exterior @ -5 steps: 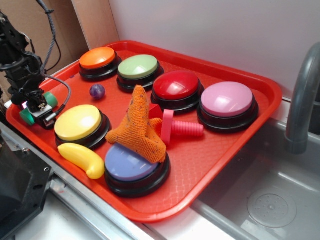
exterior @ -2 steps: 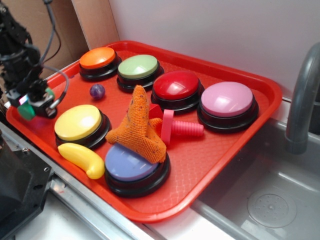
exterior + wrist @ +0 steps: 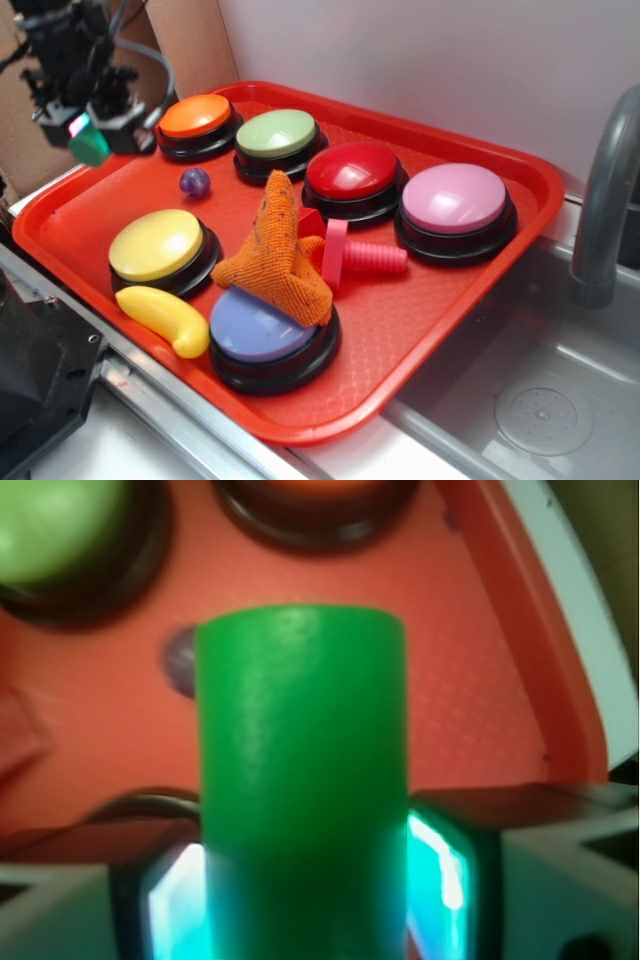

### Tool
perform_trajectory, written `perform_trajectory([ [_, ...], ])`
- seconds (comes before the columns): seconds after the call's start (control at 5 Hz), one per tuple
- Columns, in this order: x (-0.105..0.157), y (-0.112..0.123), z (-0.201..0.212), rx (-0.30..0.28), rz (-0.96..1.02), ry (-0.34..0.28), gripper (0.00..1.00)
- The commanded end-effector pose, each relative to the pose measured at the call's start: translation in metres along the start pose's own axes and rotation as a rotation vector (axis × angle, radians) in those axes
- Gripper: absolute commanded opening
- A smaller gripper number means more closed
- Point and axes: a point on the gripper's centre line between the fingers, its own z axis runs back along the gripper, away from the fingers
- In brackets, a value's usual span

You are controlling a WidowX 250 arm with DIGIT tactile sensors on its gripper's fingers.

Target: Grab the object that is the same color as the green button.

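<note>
Red tray beside a grey sink — pincer clamped on the green cylinder, above it.

Tray count: six dome buttons, namely one orange, green, red, pink, yellow, blue. One banana; one cloth; one purple ball.

The small green plastic cylinder looks smooth and a bit shiny. The pale green dome button is glossy plastic. The red plastic tray feels bumpy.
</note>
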Motion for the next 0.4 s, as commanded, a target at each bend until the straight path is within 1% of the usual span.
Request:
perform_trajectory([
  [0.0,0.0140,-0.0504,0.0616,-0.110,-0.027,-0.134,0.00],
  [0.2,0.0148,-0.0503,0.0566,-0.109,-0.017,-0.107,0.00],
])
